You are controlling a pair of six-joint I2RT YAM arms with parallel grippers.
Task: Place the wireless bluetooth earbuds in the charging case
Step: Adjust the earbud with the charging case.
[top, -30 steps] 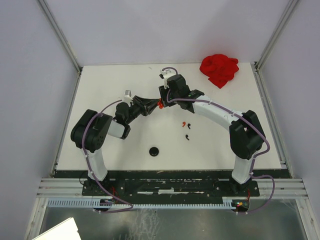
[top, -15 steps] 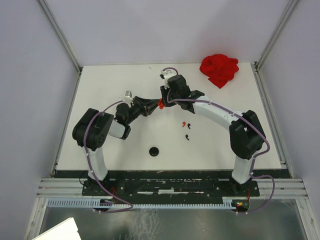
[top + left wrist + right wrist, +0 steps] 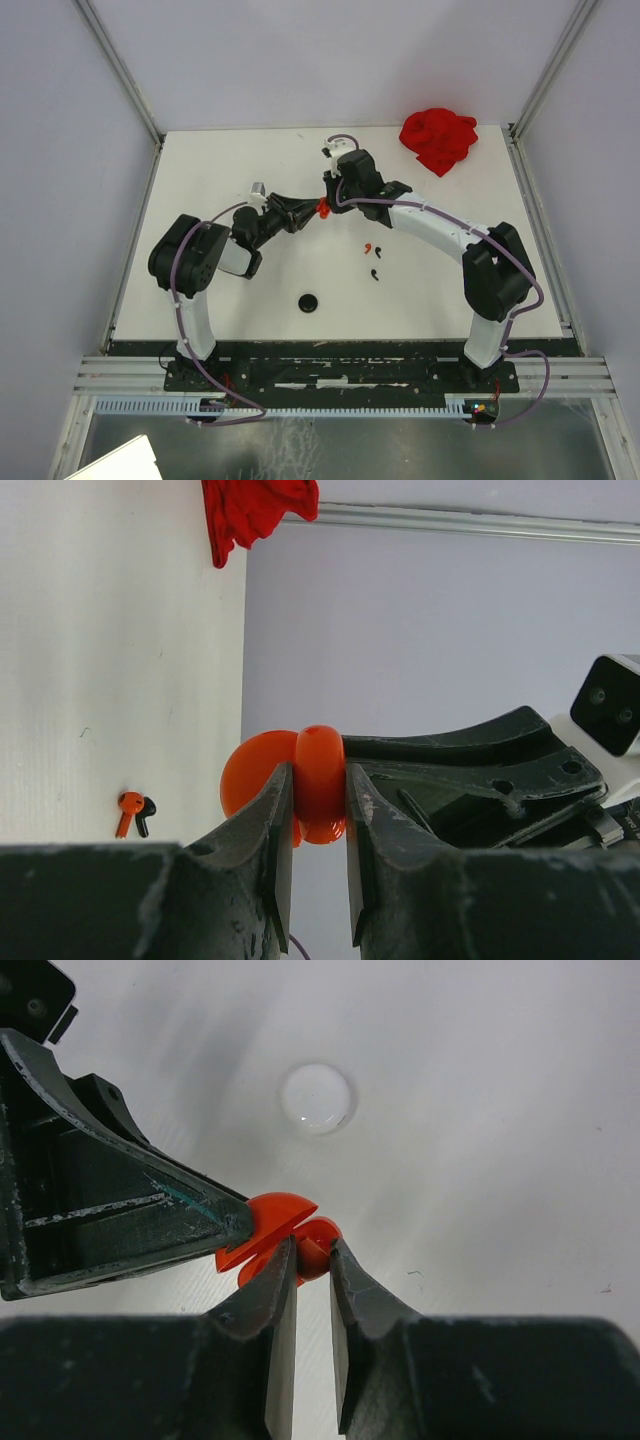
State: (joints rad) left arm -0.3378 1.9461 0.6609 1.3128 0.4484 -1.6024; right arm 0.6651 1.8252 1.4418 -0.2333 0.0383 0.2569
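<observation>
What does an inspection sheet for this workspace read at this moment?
Surface: white table, matte.
Job's things: open red charging case held up; red earbud and two black earbuds loose on the table.
Clutter: red cloth, black disc, white disc.
Grippers: left gripper shut on the case; right gripper pinching a small red piece, identity unclear.
Cables: purple cables along both arms.
Surroundings: grey walls, metal frame.

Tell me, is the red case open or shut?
Open. In the right wrist view the red case gapes like a clam, two halves apart; the left gripper pinches it, and the right gripper pinches a small red piece, identity unclear.
</observation>
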